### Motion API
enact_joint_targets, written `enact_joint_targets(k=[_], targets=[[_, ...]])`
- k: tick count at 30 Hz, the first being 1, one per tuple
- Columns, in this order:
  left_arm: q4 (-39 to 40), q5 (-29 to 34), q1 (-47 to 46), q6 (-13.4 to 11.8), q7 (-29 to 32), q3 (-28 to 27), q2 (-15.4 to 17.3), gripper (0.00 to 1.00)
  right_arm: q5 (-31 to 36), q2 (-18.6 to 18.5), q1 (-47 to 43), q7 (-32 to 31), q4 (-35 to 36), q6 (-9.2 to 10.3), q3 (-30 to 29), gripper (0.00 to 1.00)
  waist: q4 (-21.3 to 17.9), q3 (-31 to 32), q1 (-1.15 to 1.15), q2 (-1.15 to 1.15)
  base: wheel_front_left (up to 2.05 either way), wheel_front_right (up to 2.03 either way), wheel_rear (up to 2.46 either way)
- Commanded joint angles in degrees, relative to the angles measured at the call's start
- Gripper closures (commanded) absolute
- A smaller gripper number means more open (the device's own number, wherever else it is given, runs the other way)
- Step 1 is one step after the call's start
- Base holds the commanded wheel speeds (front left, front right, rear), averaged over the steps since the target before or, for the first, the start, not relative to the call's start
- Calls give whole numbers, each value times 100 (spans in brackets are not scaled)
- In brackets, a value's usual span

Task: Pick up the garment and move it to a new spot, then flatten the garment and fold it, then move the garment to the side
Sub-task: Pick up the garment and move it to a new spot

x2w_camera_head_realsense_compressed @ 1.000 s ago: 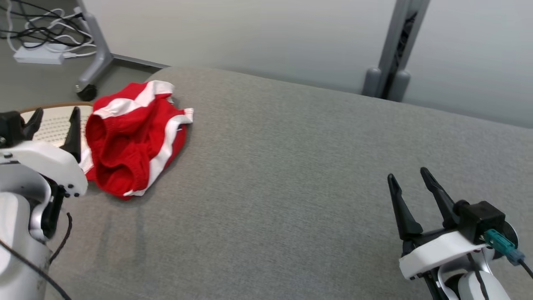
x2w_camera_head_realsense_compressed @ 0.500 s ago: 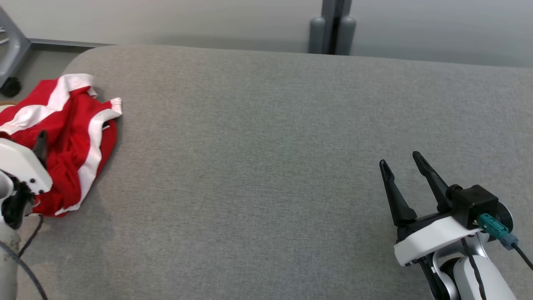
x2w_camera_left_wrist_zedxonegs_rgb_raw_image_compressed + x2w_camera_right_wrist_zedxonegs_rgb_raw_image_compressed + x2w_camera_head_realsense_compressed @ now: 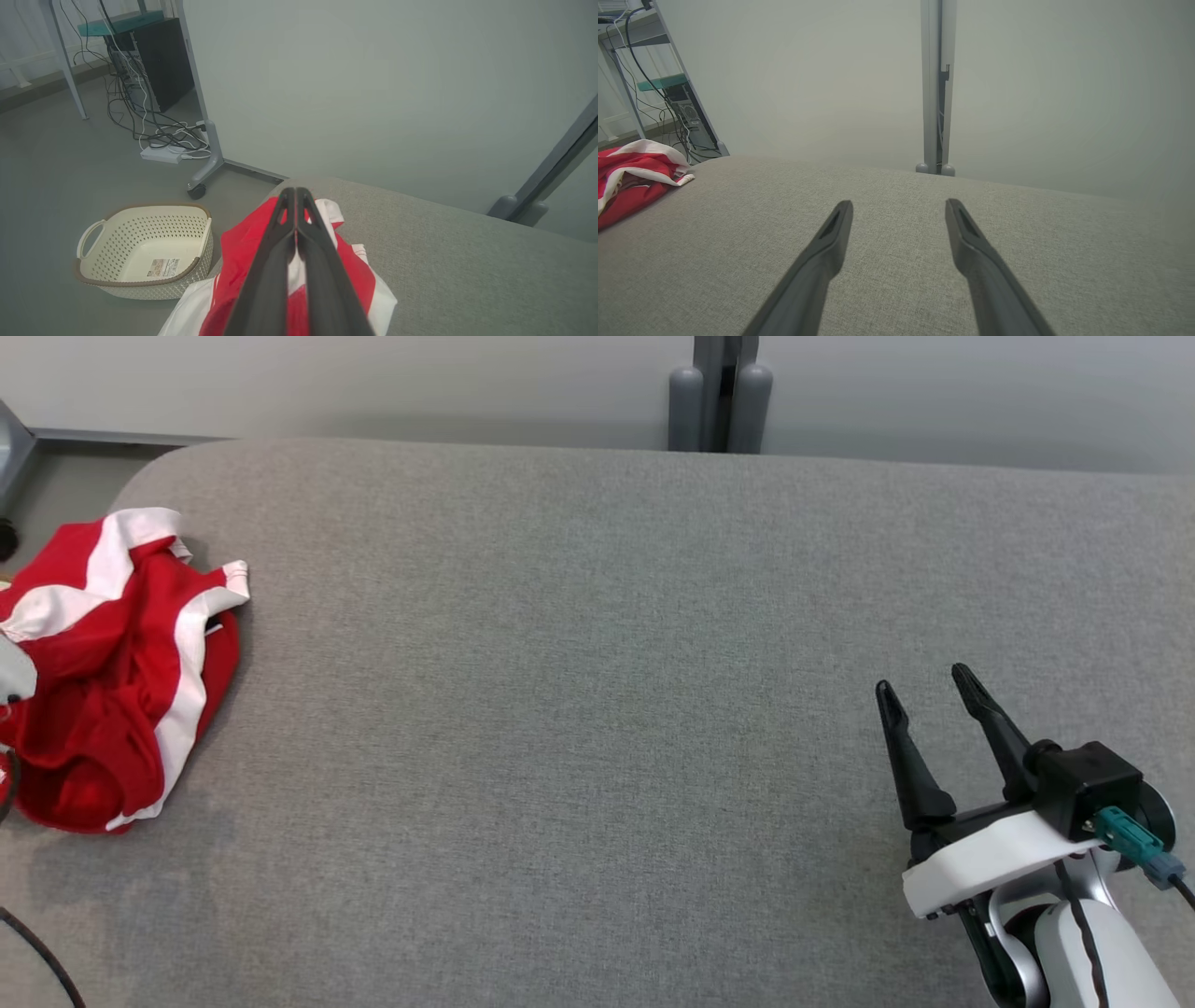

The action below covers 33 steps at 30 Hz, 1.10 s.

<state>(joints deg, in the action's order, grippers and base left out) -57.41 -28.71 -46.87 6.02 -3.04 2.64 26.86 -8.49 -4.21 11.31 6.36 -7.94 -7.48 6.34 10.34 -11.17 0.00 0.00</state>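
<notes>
Off the left end, down on the floor, sits a cream perforated basket [image 3: 154,290] with nothing in it but a label. Behind it is a tangle of cables [image 3: 159,133] by a wheeled stand leg [image 3: 208,163].

The garment [image 3: 103,663], red with broad white bands, lies crumpled in a heap on the table [image 3: 597,663]. It is at the far left end, close to the rounded corner, with one white edge reaching toward the middle. From the right arm's camera the garment [image 3: 630,182] shows as a low mound at the left.

The left pincer [image 3: 295,193] is right over the heap, its two dark fingers pressed together all the way to the tips. The red cloth [image 3: 238,247] lies directly beneath them. Whether any fabric is caught between them I cannot tell.

The middle of the table is plain grey fabric. Behind its far edge a grey post [image 3: 719,392] stands against the pale wall.

At the near right, the right pincer [image 3: 922,679] is spread wide and holds nothing — its fingers point away across the table. It is well apart from the garment, and the wrist view shows the same wide gap [image 3: 899,204] over bare grey cloth.
</notes>
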Motion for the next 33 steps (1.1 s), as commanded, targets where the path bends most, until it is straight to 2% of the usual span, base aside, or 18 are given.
enact_joint_targets(k=[1,8,9,10,11,15,16,20,24,29,33], targets=[[94,72,-135,25,-107,68,20,100,40,-25,-77,21,33,-3,-51,0,115,134,0,0,0,0,0],[735,294,51,-170,-608,167,166,100,2,40,-252,101,56,-3,-127,0,203,462,0,0,0,0,0],[905,294,154,-227,-701,140,189,71,3,46,-270,96,67,-3,-146,0,216,496,0,0,0,0,0],[1090,285,270,-277,-755,117,190,29,6,50,-285,121,79,-3,-162,0,236,540,0,0,0,0,0],[1316,289,414,-331,-816,96,195,0,13,59,-306,135,111,-3,-174,0,258,560,0,0,0,0,0],[2337,241,1240,-639,-922,5,77,0,45,89,-412,138,175,-3,-271,0,380,667,0,0,0,0,0],[2337,241,1240,-639,-922,5,77,0,45,89,-412,138,175,-3,-271,0,380,667,0,0,0,0,0],[3575,203,2298,-1036,-875,-74,-80,0,61,99,-499,112,257,-3,-343,0,519,750,0,0,0,0,0],[4546,129,3260,-1275,-776,-99,-222,0,63,111,-563,80,294,-3,-363,0,636,815,0,0,0,0,0],[5324,131,4159,-1436,-641,25,-383,0,51,111,-647,66,278,-3,-412,0,760,951,0,0,0,0,0],[5585,165,4665,-1447,-686,131,-448,0,15,115,-752,56,263,-3,-419,0,824,1055,0,0,0,0,0]])
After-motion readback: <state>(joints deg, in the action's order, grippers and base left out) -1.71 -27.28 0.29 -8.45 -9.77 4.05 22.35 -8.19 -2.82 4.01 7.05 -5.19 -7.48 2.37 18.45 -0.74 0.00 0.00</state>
